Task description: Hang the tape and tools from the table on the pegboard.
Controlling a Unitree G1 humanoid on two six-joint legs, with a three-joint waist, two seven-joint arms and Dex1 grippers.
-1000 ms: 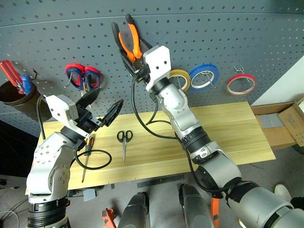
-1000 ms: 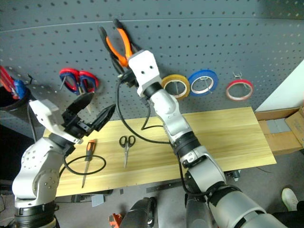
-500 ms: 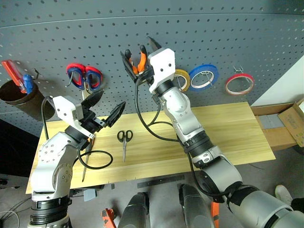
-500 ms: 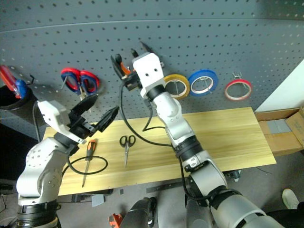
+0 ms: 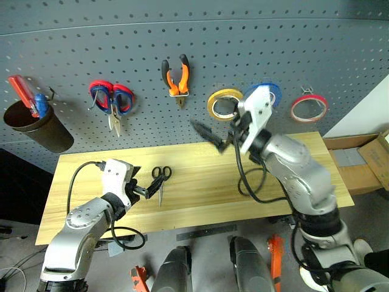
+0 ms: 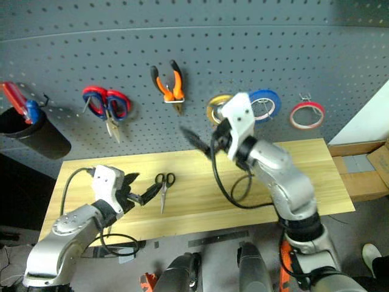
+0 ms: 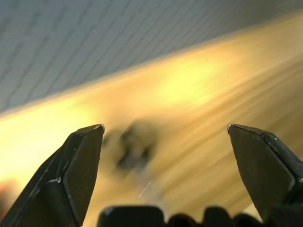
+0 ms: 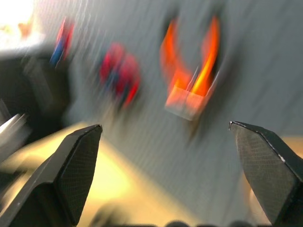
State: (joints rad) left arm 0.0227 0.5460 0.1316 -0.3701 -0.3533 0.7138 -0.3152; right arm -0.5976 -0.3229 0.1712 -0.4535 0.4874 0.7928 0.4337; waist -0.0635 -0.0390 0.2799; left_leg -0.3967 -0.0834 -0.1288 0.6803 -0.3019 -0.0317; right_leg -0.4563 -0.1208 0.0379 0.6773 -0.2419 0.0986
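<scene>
Orange-handled pliers (image 5: 177,79) hang on the pegboard (image 5: 340,55), red tape (image 5: 308,107) far to their right. I see black scissors (image 5: 160,179) lying on the table (image 5: 200,182), my left gripper (image 5: 144,190) just beside them, jaws apart. My right gripper (image 5: 209,135) hovers above the table, jaws wide, empty.

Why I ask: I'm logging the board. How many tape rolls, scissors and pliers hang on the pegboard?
Tape rolls: 3 (yellow tape roll, blue tape roll, red tape)
Scissors: 1 (red-and-blue scissors)
Pliers: 1 (pliers)
Total: 5 on the pegboard
</scene>
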